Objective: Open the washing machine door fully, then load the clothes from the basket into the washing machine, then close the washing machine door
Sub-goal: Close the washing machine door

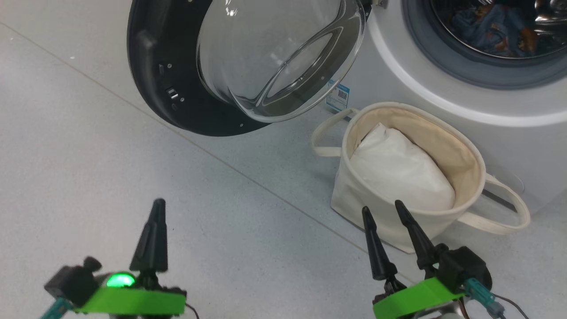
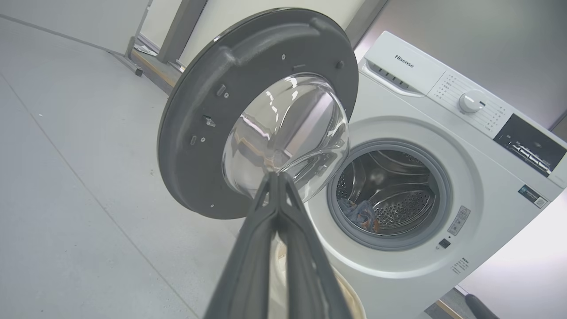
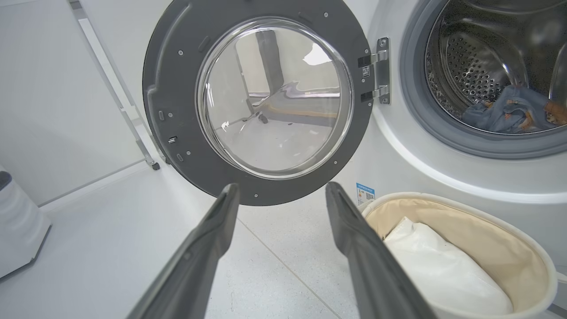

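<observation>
Though wide open, washing machine door (image 1: 248, 57), glass bulge (image 1: 283, 84) toward the basket (image 1: 354, 199).

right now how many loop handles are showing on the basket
2: one handle sticks out on the basket's side toward the washing machine door; the other handle hangs from the opposite side. None looks hidden.

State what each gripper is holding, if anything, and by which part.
Nothing is held. The left gripper is shut on air; the right gripper stands open and empty. The clothes lie inside the washing machine.
</observation>
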